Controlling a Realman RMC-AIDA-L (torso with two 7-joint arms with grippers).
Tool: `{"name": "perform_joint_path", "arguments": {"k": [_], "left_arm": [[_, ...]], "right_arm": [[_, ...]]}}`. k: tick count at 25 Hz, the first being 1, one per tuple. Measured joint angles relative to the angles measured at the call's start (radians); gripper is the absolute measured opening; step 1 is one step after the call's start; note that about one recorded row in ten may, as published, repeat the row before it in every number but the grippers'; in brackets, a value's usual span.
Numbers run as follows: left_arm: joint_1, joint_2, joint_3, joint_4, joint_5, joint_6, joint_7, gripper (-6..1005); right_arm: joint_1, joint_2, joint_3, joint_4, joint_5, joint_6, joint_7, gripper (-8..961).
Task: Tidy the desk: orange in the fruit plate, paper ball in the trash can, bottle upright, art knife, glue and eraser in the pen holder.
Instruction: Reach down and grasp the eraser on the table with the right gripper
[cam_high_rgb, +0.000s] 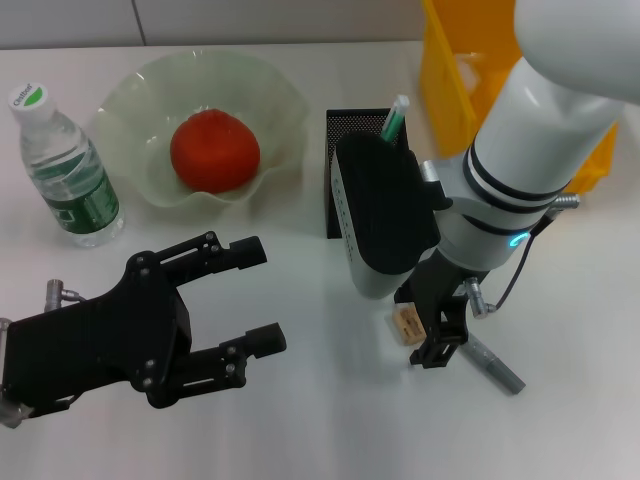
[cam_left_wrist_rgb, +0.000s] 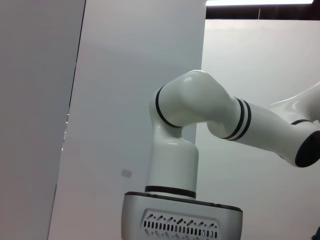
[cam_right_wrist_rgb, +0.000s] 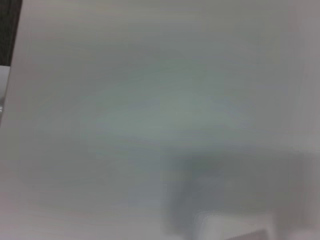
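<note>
- The eraser (cam_high_rgb: 405, 324) lies on the desk (cam_high_rgb: 300, 420) in front of the holder (cam_high_rgb: 352, 170), right at my right gripper (cam_high_rgb: 441, 338).
- That gripper points down beside it; its jaws are spread.
- The knife (cam_high_rgb: 495, 364) lies just past the gripper, so I'd centre on the eraser alone, pinch it squarely, then lift clear before swinging to the holder.
- The orange (cam_high_rgb: 214, 150) sits in the plate (cam_high_rgb: 270, 100) and the bottle (cam_high_rgb: 68, 172) stands upright.
- My left gripper (cam_high_rgb: 262, 298) hangs spread and empty, near the desk's front left.
</note>
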Motion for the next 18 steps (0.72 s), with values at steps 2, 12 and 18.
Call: {"name": "perform_joint_path", "arguments": {"k": [2, 12, 18], "left_arm": [[0.0, 0.0, 0.0, 0.0, 0.0, -0.002, 0.0, 755], [-0.003, 0.0, 0.0, 0.0, 0.0, -0.006, 0.0, 755], [-0.005, 0.0, 0.0, 0.0, 0.0, -0.013, 0.0, 755]], "right_arm": [[0.0, 0.0, -0.004, 0.004, 0.0, 0.008, 0.0, 729], [0.0, 0.0, -0.018, 0.027, 0.0, 0.042, 0.0, 728], [0.001, 0.0, -0.02, 0.033, 0.002, 0.047, -0.001, 716]]}}
